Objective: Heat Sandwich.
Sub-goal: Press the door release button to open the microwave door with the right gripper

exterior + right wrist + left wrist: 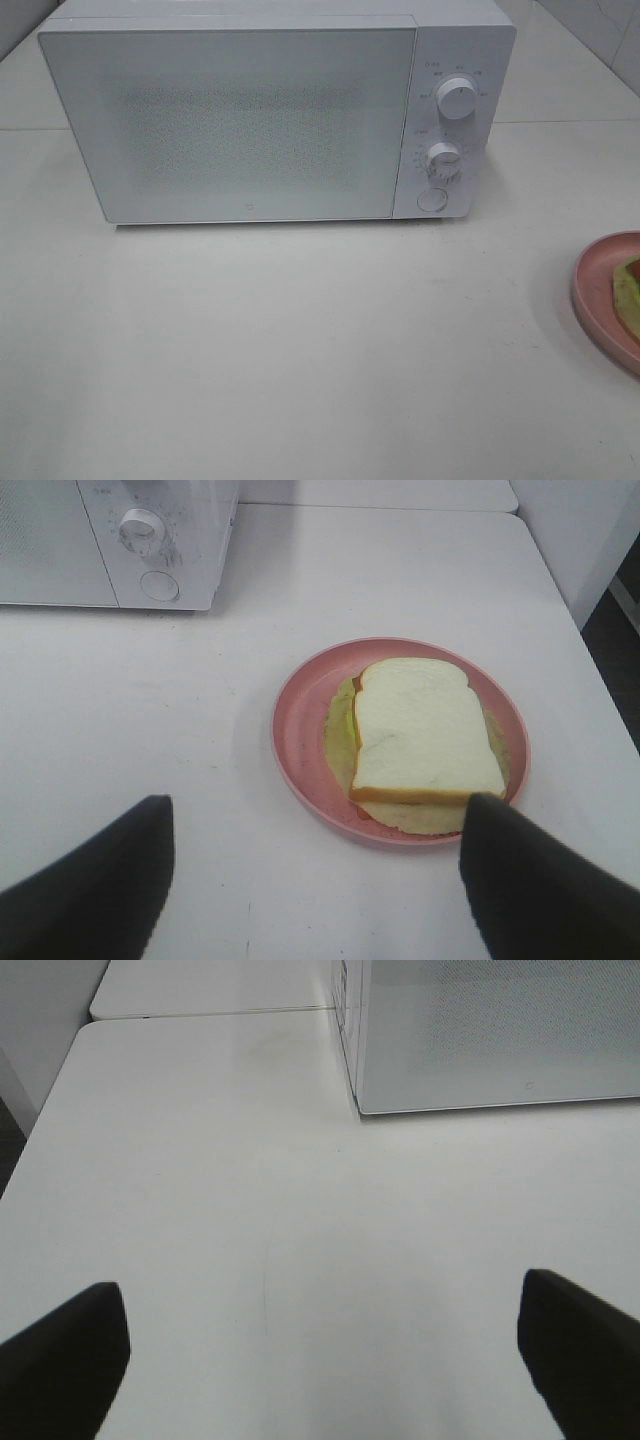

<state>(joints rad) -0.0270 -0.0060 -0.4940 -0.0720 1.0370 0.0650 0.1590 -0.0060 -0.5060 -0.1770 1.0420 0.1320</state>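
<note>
Exterior high view first: a white microwave (240,120) sits square at the back of a pale, matte bench (300,340), its door (230,125) shut. Two dials (457,102) and a round button (432,199) run down its right-hand panel. The bench top is bare and off-white, with faint scuffs. Behind the microwave a seam (570,122) crosses the surface, where a second slab butts up. In the top right corner is what may be a tiled wall (600,30), too washed out to be sure.

Over at the right edge of that view is a pink plate (598,290), cut off by the frame. It lies in front of the microwave and off to its right, well apart from it. On it is the sandwich (425,730): white bread, tan crust, pale green filling peeking out at the sides. It lies flat and sits well inside the plate's rim.

Right wrist view: the right claw (315,810) is spread wide, with nothing between its dark fingers (90,890), and it sits near the plate's rim. A strip of dark floor (625,630) shows past the bench edge.

Left wrist view: the left claw (320,1285) is also spread wide and empty, over bare bench near the microwave's front left corner.
</note>
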